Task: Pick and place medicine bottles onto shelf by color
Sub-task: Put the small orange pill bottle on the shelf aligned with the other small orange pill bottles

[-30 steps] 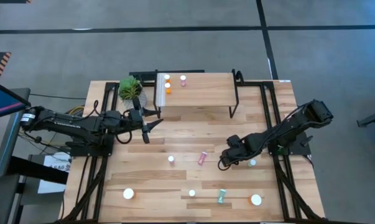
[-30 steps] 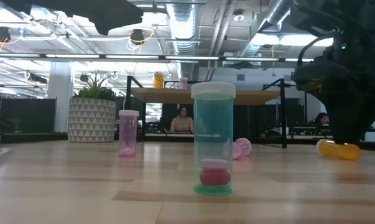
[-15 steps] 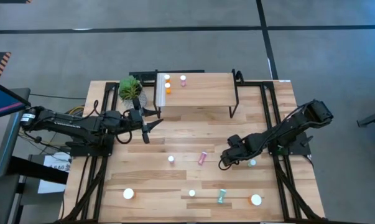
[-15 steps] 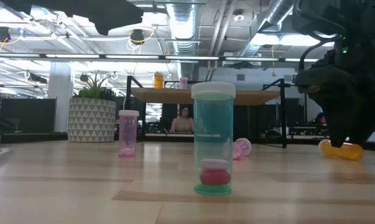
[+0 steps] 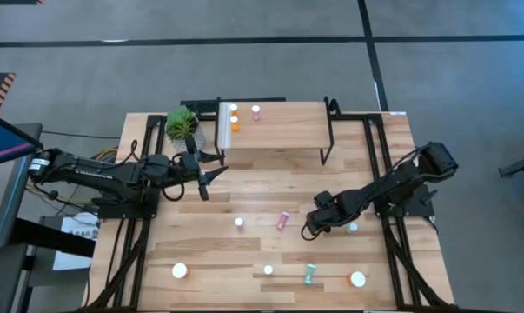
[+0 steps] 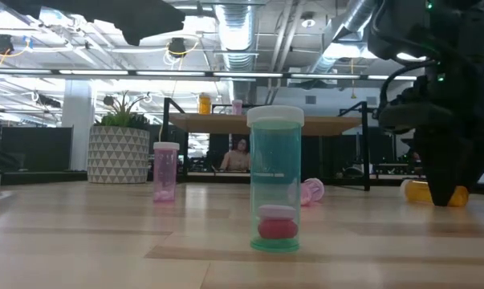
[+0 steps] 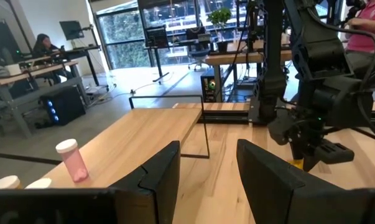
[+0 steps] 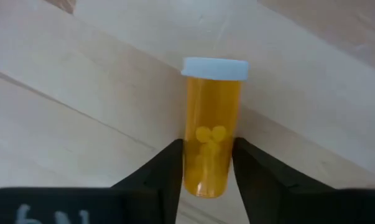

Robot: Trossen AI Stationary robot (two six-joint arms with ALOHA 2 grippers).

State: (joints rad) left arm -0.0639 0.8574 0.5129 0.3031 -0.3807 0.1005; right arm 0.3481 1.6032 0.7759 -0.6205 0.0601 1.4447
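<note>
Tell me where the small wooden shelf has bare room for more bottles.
The light-wood shelf is bare across its middle and right, up to its black legs. Only its left end is crowded: orange bottles and a pink bottle beside the white strip.

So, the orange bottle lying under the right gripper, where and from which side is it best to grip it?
Probably across the middle of its body, coming from above. The orange bottle lies on its side on the table, so its round flanks are free, and the right gripper already has one finger on each flank, below the white cap.
</note>
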